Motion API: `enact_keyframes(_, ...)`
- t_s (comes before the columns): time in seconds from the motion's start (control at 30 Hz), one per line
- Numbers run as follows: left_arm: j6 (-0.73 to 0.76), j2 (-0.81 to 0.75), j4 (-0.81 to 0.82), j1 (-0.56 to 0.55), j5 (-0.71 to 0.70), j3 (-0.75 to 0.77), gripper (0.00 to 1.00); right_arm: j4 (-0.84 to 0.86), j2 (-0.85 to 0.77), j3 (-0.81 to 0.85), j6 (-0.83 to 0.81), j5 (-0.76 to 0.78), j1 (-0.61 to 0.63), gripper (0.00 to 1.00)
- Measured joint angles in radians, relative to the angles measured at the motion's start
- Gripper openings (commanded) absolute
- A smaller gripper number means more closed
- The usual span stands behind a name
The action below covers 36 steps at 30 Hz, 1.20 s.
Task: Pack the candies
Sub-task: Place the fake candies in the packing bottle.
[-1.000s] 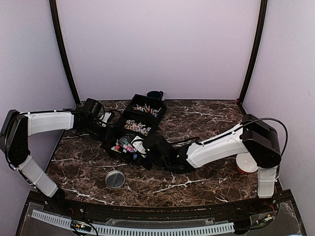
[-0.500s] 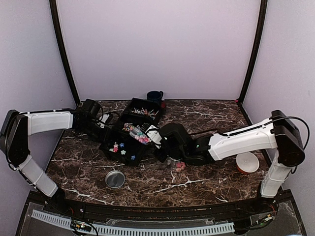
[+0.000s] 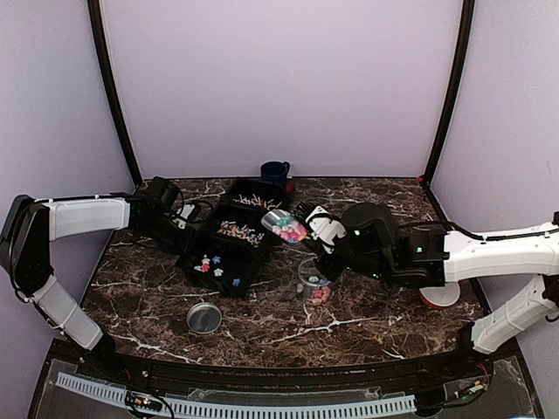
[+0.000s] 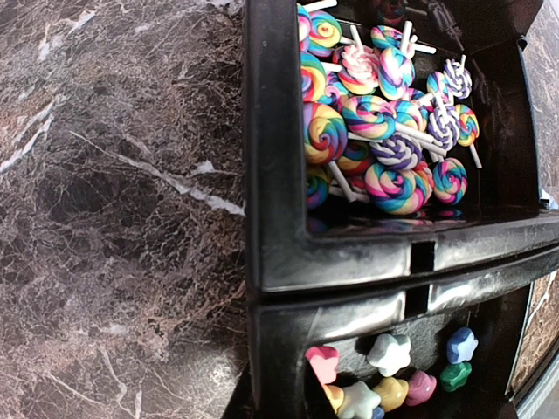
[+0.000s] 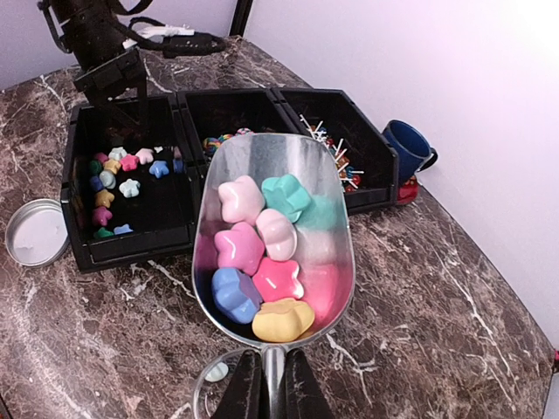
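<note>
My right gripper (image 5: 271, 386) is shut on the handle of a metal scoop (image 5: 297, 166). The scoop holds several star-shaped candies (image 5: 262, 262) in pink, blue, yellow and teal. It hangs tilted above the clear jar (image 3: 313, 281), whose rim (image 5: 210, 388) shows just under the handle; a few candies lie in the jar. More star candies (image 5: 113, 175) lie in the near compartment of the black tray (image 3: 185, 260). Swirled lollipops (image 4: 384, 131) fill the middle compartment. My left gripper (image 4: 279, 393) is shut on the tray's side wall.
The jar's metal lid (image 3: 204, 318) lies on the marble table in front of the tray. A blue cup (image 3: 275, 170) stands behind the tray's far compartment. A white and orange round object (image 3: 439, 292) sits at the right, beside my right arm.
My right arm has lifted the loaded scoop out of the tray's near compartment and swung it right, over the jar. The left arm has stayed on the tray.
</note>
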Motion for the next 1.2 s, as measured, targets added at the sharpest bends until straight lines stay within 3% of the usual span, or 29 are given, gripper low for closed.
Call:
enact_keyframes(0.5,0.0,0.0,0.0,0.0,0.003,0.0,0.0,-0.438,-0.289,-0.015,0.115,0.025,0.0,0.0)
enact_keyframes(0.67,0.0,0.0,-0.001,0.0,0.003,0.0,0.0,-0.566,-0.318,-0.015,0.169,0.018,0.0,0.0)
enact_keyframes(1.2,0.0,0.0,-0.01,0.0,0.003,0.002,0.0,-0.703,-0.285,0.003,0.249,-0.062,0.0,0.0)
